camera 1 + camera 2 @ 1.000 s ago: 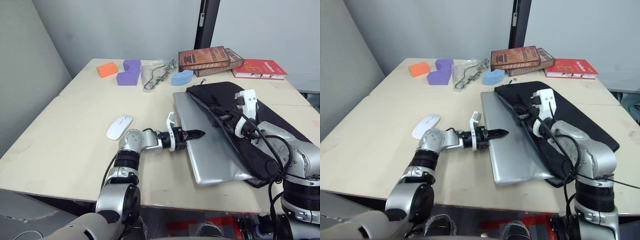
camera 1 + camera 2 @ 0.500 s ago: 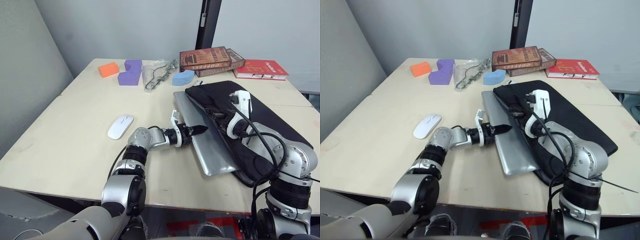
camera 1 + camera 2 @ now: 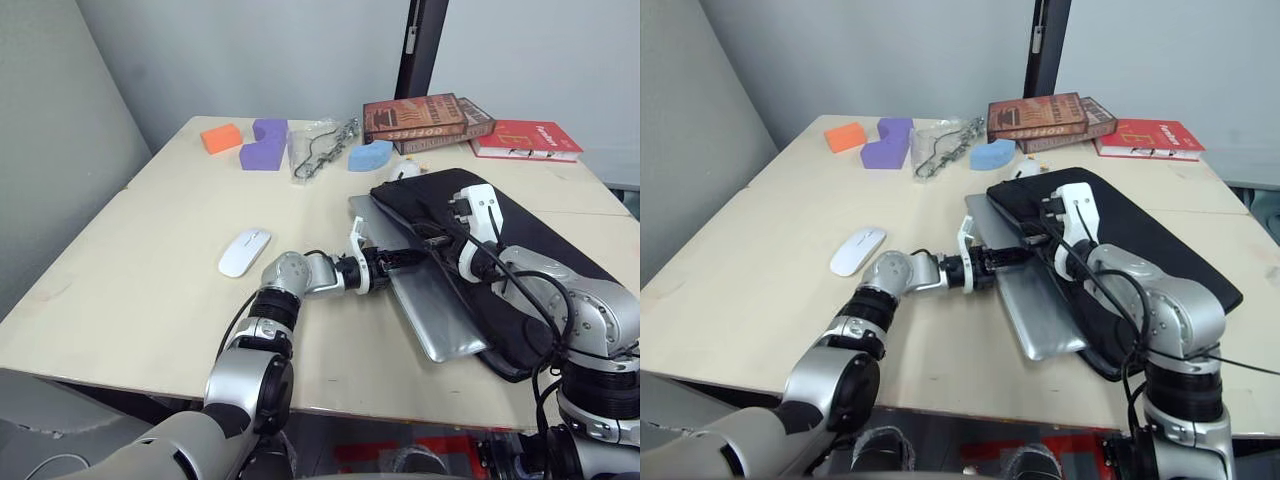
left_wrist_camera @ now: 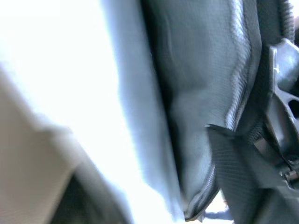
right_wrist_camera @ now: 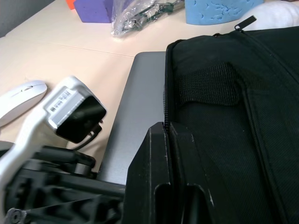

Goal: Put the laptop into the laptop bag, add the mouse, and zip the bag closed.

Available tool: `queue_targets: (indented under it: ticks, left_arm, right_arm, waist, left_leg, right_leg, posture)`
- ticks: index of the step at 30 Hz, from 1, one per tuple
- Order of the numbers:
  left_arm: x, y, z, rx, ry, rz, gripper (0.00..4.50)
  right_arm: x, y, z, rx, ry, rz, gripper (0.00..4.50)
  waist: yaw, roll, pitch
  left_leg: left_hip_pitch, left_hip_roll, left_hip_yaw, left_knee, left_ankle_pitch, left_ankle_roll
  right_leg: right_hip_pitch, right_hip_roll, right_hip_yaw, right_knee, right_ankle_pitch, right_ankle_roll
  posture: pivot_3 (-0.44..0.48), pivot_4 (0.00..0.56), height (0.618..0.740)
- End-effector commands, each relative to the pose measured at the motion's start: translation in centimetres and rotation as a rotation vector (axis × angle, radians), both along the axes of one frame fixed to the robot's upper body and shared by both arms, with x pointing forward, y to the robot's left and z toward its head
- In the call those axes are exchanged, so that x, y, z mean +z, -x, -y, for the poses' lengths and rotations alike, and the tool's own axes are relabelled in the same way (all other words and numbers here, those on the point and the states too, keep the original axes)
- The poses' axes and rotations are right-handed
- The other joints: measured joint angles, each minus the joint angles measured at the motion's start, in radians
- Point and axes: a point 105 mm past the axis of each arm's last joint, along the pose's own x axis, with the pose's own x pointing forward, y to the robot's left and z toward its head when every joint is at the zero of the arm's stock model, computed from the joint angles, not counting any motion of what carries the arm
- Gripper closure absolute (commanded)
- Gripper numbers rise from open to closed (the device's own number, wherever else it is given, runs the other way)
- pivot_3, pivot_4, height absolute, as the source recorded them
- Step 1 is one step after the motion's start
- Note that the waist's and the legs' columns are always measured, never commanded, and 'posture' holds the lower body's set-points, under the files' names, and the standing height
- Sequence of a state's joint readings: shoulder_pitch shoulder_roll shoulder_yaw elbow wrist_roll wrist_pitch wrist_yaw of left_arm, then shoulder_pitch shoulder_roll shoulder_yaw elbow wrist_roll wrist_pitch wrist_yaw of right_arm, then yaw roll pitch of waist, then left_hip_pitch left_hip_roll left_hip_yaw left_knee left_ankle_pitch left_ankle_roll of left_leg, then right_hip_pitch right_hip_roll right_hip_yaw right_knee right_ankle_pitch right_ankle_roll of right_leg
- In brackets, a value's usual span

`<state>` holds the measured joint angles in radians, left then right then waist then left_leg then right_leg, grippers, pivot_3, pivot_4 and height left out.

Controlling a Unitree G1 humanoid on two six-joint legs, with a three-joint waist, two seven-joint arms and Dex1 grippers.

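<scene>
The laptop (image 3: pixel 425 300) lies partly inside the laptop bag (image 3: pixel 530 250), its near edge sticking out onto the surface (image 3: pixel 130 290). The left tool (image 3: pixel 408 259), fingers opening, touches the laptop at the bag's opening, where the right tool (image 5: pixel 164 140) pinches the bag's edge. The mouse (image 3: pixel 243 252) lies well apart to the left.

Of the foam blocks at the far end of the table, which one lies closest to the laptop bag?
The blue foam block, just beyond the laptop bag; the purple block and orange block sit farther toward the robot's left.
</scene>
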<state>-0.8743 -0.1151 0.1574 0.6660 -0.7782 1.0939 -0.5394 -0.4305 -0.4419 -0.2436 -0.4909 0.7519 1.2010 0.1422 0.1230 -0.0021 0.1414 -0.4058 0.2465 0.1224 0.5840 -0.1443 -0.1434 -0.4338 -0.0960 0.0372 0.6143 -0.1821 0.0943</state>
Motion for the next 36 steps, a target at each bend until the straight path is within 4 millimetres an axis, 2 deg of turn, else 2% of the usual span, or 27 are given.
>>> queue_targets:
  ticks: [1,5,14,17,23,24,30,36]
  left_arm:
    - [2.5,0.8,0.1,-0.048,0.068,0.089,1.04]
    - [2.7,0.8,-1.6,-0.032,0.062,0.104,1.04]
    - [2.1,0.6,-2.6,0.023,0.045,0.085,1.04]
    - [1.7,0.8,-2.7,0.021,0.037,0.075,1.83]
    - [1.9,1.4,-2.8,0.001,0.053,0.065,3.97]
    - [2.0,1.4,-2.8,-0.001,0.054,0.067,4.16]
    - [2.3,1.7,-2.6,-0.014,0.065,0.090,4.22]
    - [3.1,1.7,-1.9,-0.024,0.092,0.096,4.22]
  right_arm:
    - [1.5,0.0,0.1,0.011,0.002,0.075,4.50]
    - [1.7,-0.1,0.4,0.020,0.003,0.083,4.50]
    - [1.7,-0.1,0.0,0.056,-0.012,0.083,4.50]
    - [1.7,-0.1,-0.1,0.065,-0.015,0.079,4.50]
    - [1.7,0.3,-1.0,0.127,-0.034,0.072,4.50]
    - [1.8,0.5,-1.2,0.139,-0.041,0.069,4.50]
    - [2.1,1.3,-2.9,0.227,-0.104,0.045,4.50]
    - [1.5,2.1,-5.0,0.285,-0.148,-0.004,4.50]
  waist:
    - [0.000,0.000,0.000]
    - [-0.005,0.000,0.000]
    - [-0.007,0.000,0.000]
    - [-0.009,0.000,0.000]
    - [-0.013,0.001,0.000]
    - [-0.013,0.001,0.000]
    - [-0.016,0.001,0.000]
    - [-0.017,0.001,0.000]
  left_leg:
    - [0.000,0.000,0.000,0.000,0.000,0.000]
    - [0.000,0.000,0.000,0.000,0.000,0.000]
    - [0.000,0.000,0.000,0.001,0.000,0.000]
    - [0.000,0.000,0.000,0.001,0.000,0.001]
    - [0.000,0.000,0.000,0.001,0.000,0.001]
    - [0.000,0.000,0.000,0.001,0.000,0.001]
    - [0.000,0.000,0.000,0.001,0.000,0.001]
    - [0.000,0.000,0.000,0.001,0.000,0.001]
  right_leg:
    - [0.000,0.000,0.000,0.000,0.000,0.000]
    - [0.000,0.000,0.000,0.001,-0.001,-0.002]
    - [0.000,0.000,0.000,0.001,-0.004,-0.007]
    - [0.000,0.000,0.000,0.001,-0.004,-0.007]
    - [0.000,0.000,0.000,0.001,-0.004,-0.007]
    - [0.000,0.000,0.000,0.001,-0.004,-0.007]
    - [0.000,0.000,0.000,0.001,-0.004,-0.007]
    - [0.000,0.000,0.000,0.001,-0.004,-0.007]
  posture:
    - [0.000,0.150,0.734]
    - [0.000,0.150,0.734]
    - [0.000,0.150,0.734]
    - [0.000,0.150,0.734]
    - [0.000,0.150,0.734]
    - [0.000,0.150,0.734]
    - [0.000,0.150,0.734]
    - [0.000,0.150,0.734]
